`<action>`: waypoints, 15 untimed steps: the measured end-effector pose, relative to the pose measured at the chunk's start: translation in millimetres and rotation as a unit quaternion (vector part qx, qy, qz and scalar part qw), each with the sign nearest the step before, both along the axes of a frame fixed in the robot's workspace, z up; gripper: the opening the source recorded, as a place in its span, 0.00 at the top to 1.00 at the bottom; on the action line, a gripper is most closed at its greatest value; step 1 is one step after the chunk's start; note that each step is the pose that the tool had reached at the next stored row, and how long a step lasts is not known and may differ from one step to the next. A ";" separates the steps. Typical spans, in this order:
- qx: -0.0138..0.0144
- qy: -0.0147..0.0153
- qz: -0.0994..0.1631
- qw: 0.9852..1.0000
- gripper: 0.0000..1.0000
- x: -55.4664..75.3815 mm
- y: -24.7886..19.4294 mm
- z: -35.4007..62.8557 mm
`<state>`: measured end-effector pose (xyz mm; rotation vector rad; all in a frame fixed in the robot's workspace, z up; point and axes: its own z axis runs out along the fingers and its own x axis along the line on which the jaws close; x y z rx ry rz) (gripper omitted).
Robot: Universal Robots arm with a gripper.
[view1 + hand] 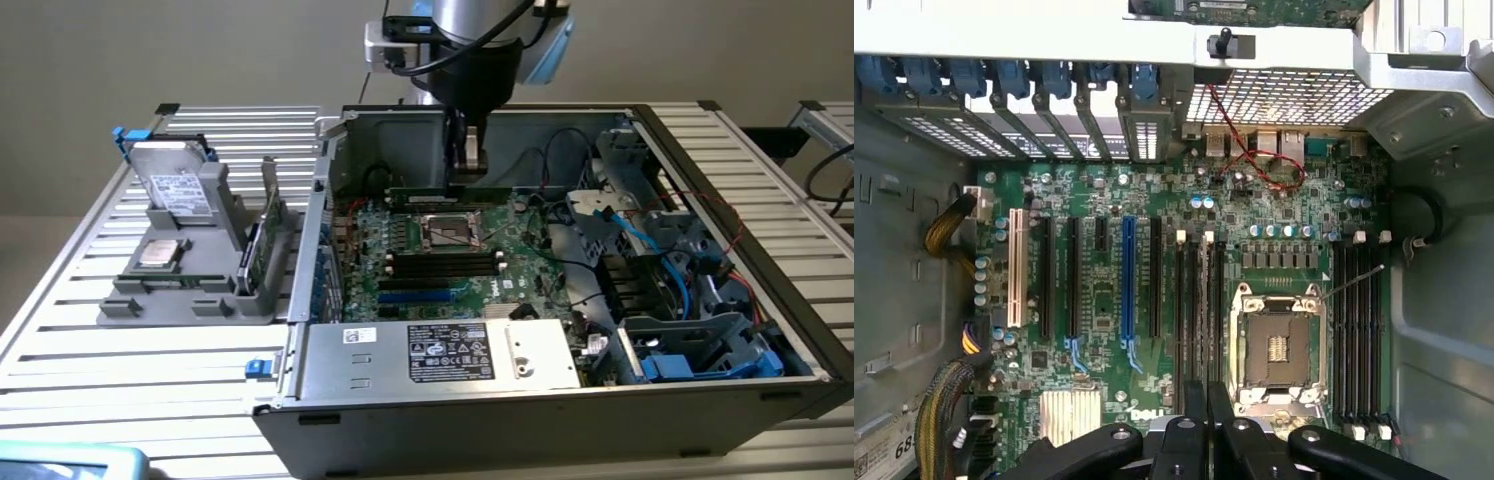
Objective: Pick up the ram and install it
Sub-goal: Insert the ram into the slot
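My gripper (465, 178) reaches down into the open computer case from above, near its far wall. It is shut on the ram (416, 190), a thin green stick that hangs level above the motherboard (514, 225). In the wrist view the two black fingers (1194, 420) are pressed close together, and my gripper (1205, 400) lines up with a bank of black memory slots (1197, 300) beside the empty CPU socket (1279, 350). A second bank of slots (1356, 330) lies on the socket's other side. In the wrist view the ram is hidden between the fingers.
The case walls (327, 180) close in the work space, with the power supply (441, 350) at the front and drive cages and cables (667, 290) at the exterior view's right. A grey holder (167, 290) outside the case carries a drive, a chip and a green card (271, 225).
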<state>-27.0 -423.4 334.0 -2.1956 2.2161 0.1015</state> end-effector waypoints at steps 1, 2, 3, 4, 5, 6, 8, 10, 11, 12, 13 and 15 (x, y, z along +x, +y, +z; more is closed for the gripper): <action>0.000 0.000 0.000 1.000 0.87 0.0 0.0 -1.8; 0.000 0.000 0.000 1.000 0.87 0.0 0.0 -3.5; 0.000 0.000 0.000 1.000 0.87 0.0 0.0 -5.5; 0.000 0.000 0.000 1.000 0.87 0.0 0.0 -7.2; 0.000 0.000 0.000 1.000 0.87 0.0 0.0 -9.1; 0.000 0.000 0.000 1.000 0.87 0.0 0.0 -10.9; 0.000 0.000 0.000 1.000 0.87 0.0 0.0 -14.5; 0.000 0.000 0.000 1.000 0.87 0.0 0.0 -18.1; 0.000 0.000 -0.001 1.000 0.87 0.0 0.0 -20.0; 0.001 0.000 -0.002 1.000 0.87 -0.1 0.0 -21.7; 0.001 0.000 -0.004 1.000 0.87 -0.1 0.0 -23.6; 0.001 0.000 -0.007 1.000 0.87 0.0 0.0 -27.2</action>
